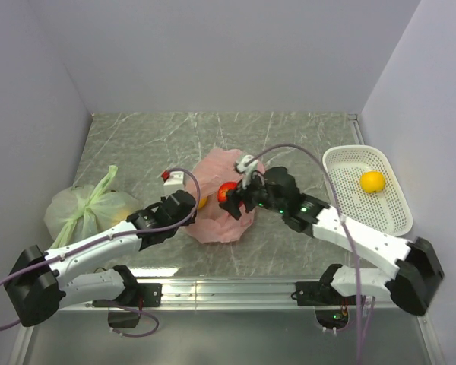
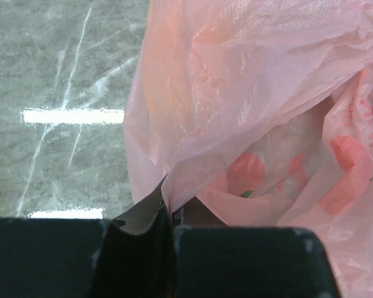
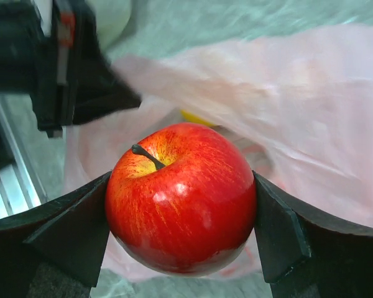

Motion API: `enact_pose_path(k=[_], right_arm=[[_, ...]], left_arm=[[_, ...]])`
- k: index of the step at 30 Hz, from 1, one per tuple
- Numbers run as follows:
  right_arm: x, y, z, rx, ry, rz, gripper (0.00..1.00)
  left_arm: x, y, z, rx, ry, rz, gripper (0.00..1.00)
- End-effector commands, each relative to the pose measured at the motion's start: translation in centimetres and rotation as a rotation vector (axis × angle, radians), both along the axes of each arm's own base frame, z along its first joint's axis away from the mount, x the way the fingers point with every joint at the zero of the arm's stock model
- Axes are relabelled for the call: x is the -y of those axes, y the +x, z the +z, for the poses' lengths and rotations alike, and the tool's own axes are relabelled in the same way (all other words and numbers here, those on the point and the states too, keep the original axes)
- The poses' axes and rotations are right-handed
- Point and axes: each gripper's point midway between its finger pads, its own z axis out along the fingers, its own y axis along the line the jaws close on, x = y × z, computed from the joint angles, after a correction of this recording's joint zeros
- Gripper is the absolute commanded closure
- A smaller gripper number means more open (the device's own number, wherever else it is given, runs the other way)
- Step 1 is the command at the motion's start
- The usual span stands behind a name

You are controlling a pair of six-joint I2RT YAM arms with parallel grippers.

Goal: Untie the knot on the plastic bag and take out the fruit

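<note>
The pink plastic bag lies open on the table's middle; no knot shows. My left gripper is shut on the bag's edge, pinching the thin film between its fingers. My right gripper is shut on a red apple, held just above the bag's mouth; the apple also shows in the top view. A yellow-orange fruit peeks out inside the bag, seen as a yellow sliver behind the apple. The pink bag covers the middle and right of the left wrist view.
A pale green tied bag sits at the left. A white basket at the right holds an orange fruit. Walls close in on three sides; a metal rail runs along the near edge.
</note>
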Motion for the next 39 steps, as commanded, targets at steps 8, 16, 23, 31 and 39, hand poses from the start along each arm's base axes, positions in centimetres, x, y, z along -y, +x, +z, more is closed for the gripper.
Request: enact_pose_path(k=[8,16,23,31,39], right_arm=[[22.1,8.1,2.6,0.055,0.121,-1.020,0.98],[37.0,7.4,-1.7,-0.044,0.264,-1.611,0.91],[44.8,7.3,-5.3,-0.164,0.379,-1.838,0.88],[46.0,9.4,-6.9,-0.258,0.420,-1.869,0.06],[45.7,8.5,-5.2,-0.208,0.422,-1.850,0.00]], left_arm=[[0.2,-1.0,0.9,0.016,-0.112,-0.016,0.92],[0.8,-1.5,1.2,0.010,-0.142,-0.059,0.92],[0.6,-1.3,3.6,0.073,-0.171,-0.067,0.91],[0.3,-1.6,3.3,0.077,-0.181,-0.060,0.91],[0.7,-1.5,2.6,0.060,-0.172,-0.072,0.91]])
